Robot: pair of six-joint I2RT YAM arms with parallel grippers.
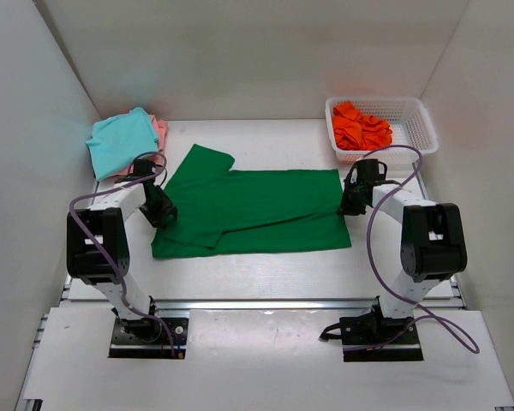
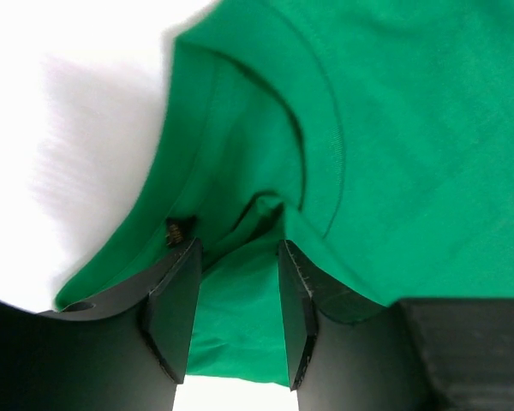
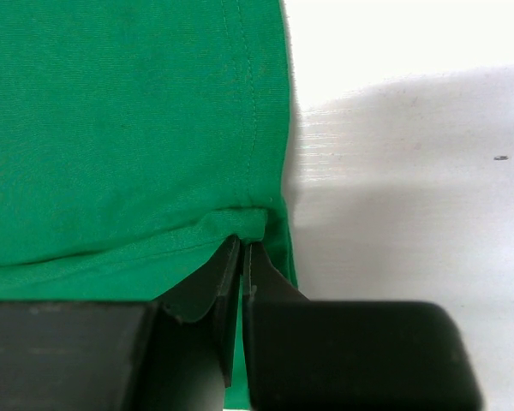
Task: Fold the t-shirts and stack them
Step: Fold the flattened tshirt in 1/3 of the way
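A dark green t-shirt (image 1: 257, 210) lies spread flat across the middle of the table, one sleeve pointing to the back. My left gripper (image 1: 160, 210) sits at its left edge by the collar; in the left wrist view its jaws (image 2: 237, 248) stand apart with a fold of green cloth (image 2: 368, 128) between them. At the shirt's right edge my right gripper (image 1: 351, 204) is shut, pinching a small ridge of the hem (image 3: 240, 224). A teal t-shirt (image 1: 120, 141) lies on a pale pink one (image 1: 160, 128) at the far left. The orange t-shirt (image 1: 360, 127) is crumpled in the basket.
The white mesh basket (image 1: 415, 128) stands at the far right corner, just behind my right arm. White walls close in the table on the left, right and back. Bare table shows in front of the green shirt, up to the arm bases.
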